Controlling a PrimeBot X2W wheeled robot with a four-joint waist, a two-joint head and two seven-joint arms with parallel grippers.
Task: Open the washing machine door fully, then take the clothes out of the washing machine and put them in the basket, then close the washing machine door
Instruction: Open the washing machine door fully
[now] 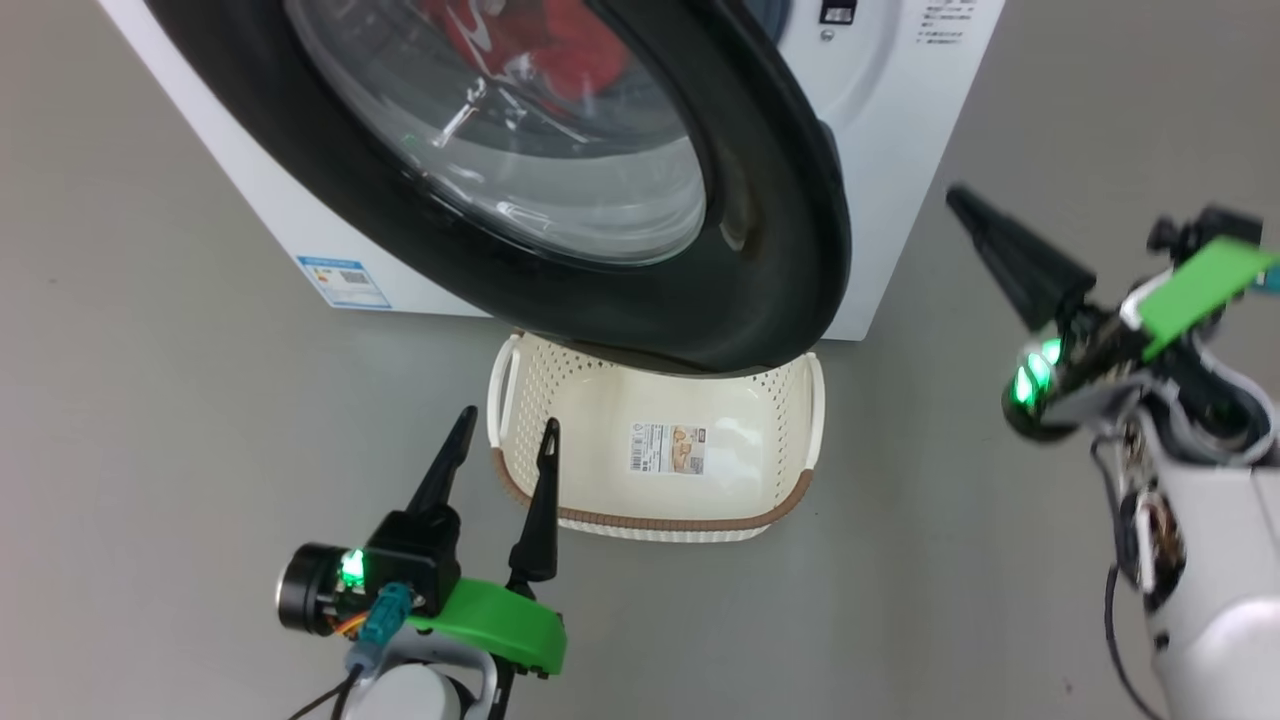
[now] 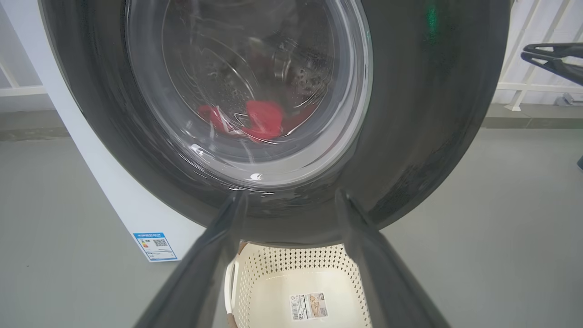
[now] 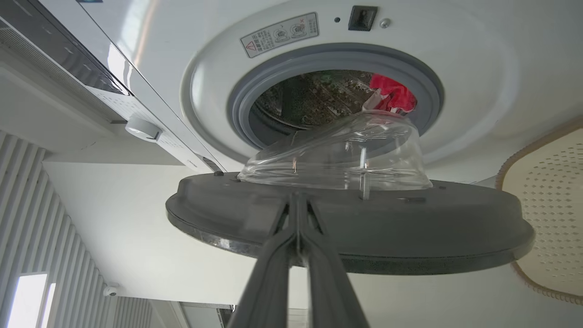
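Progress: door (image 1: 760, 250) partly open, not fully. Red clothes (image 3: 394, 93) inside washing machine (image 1: 900, 120). Basket (image 1: 655, 522) empty on floor under door. Left claw (image 1: 510, 418) spread, right claw (image 1: 957, 196) pressed together, empty. Unloading and closing remain.

Plain smooth grey floor (image 1: 150, 450) here. Sitting straight on it is the big white front-loading washing machine (image 1: 900, 150), small blue label (image 1: 343, 280) at its lower corner, and just in front of that the small cream perforated plastic basket (image 1: 540, 385) with a brown woven-look rim, upright, near the machine's front; can't tell if they touch
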